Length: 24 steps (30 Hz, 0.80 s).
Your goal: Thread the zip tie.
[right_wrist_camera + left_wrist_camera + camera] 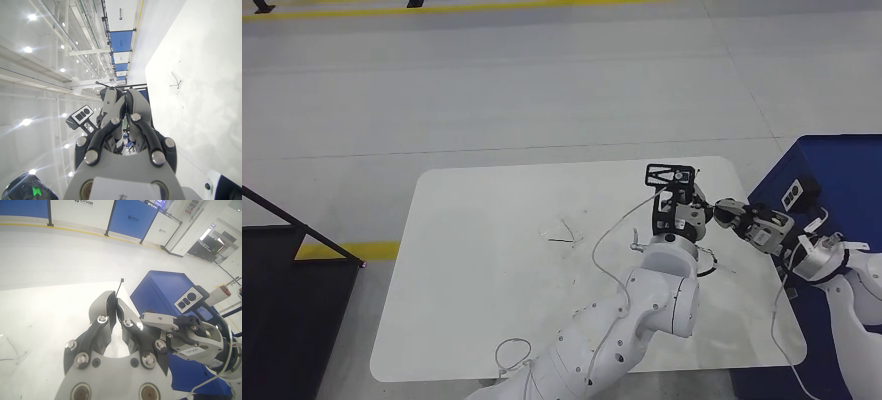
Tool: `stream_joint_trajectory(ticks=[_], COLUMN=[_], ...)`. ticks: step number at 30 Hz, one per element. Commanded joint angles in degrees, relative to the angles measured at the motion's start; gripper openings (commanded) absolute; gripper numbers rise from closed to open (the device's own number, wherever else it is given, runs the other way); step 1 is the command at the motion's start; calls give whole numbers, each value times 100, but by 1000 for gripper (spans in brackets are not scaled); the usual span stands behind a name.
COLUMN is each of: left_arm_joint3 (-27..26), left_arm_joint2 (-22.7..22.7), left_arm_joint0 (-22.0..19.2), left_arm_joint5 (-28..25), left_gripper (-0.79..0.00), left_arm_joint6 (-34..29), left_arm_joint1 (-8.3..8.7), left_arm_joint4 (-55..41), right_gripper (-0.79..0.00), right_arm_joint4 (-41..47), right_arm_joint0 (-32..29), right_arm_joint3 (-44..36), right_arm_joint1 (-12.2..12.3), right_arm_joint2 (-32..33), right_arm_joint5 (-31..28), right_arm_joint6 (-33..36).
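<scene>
A black zip tie (119, 288) stands upright between the closed fingertips of my left gripper (115, 298), its square head sticking out above them. In the top view both grippers meet above the table's right part, the left gripper (680, 205) beside the right gripper (714, 212). My right gripper (144, 316) is shut, and its tip rests against the outer side of the left gripper's finger. From the right wrist, the zip tie (103, 84) pokes out past my right gripper (125, 93). Whether any of the strap lies between the right fingers is hidden.
Loose thin ties (564, 236) lie mid-table on the white table (492, 290); they are also seen as loose ties (175, 81). A blue cabinet (832, 170) stands just off the table's right edge, close to the right arm. A white cable (612, 235) hangs along the left arm.
</scene>
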Motion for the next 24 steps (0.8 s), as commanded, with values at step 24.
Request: stream_joint_trajectory(ticks=[24], left_arm_joint3=[331], left_arm_joint2=[419], left_arm_joint0=[318], left_arm_joint5=[969], left_gripper=[0], left_arm_joint6=[1772], left_arm_joint1=[79], left_arm_joint4=[1757], right_gripper=[-785], right_arm_joint4=[1459], right_arm_joint0=[607], right_arm_joint3=[665], right_arm_joint1=[98], right_arm_joint2=[54], right_arm_joint5=[2599], right_arm_joint6=[-175])
